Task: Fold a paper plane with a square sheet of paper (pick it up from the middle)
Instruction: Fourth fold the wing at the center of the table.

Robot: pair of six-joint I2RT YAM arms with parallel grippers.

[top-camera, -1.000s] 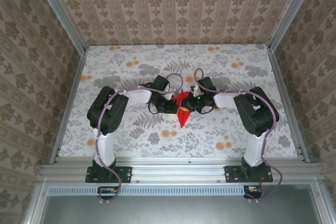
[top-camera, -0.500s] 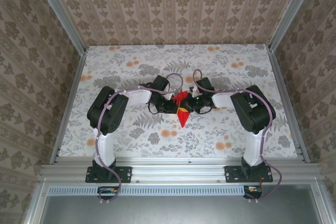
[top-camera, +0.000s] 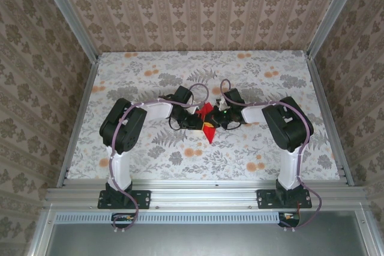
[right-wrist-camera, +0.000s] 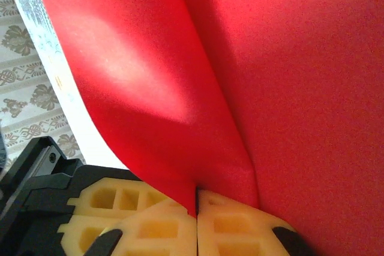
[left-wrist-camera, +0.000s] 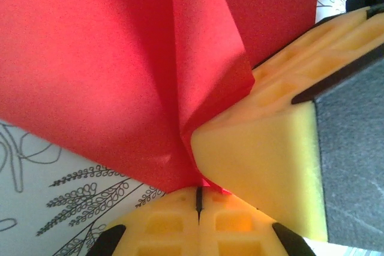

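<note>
The sheet of paper [top-camera: 210, 135] is bright red, creased and folded to a point that faces the near edge; it hangs between both grippers over the middle of the table. My left gripper [top-camera: 202, 123] comes in from the left, shut on the paper's lower folded edge [left-wrist-camera: 120, 58], its jaws [left-wrist-camera: 198, 196] pressed together. My right gripper [top-camera: 215, 122] comes in from the right, shut on a fold of the same paper [right-wrist-camera: 288, 58] at its jaw line [right-wrist-camera: 197, 203]. The two grippers almost touch: the right one's yellow finger [left-wrist-camera: 258, 160] presses against the paper beside the left jaws.
The table [top-camera: 150, 76] has a floral cloth with small orange flower prints. Patterned walls close in the back and both sides, with metal posts at the corners. A metal rail [top-camera: 204, 193] runs along the near edge, where both arm bases stand.
The right arm has shifted a little to the left, toward the left gripper. The paper's lower tip has risen slightly. Both grippers keep their hold.
</note>
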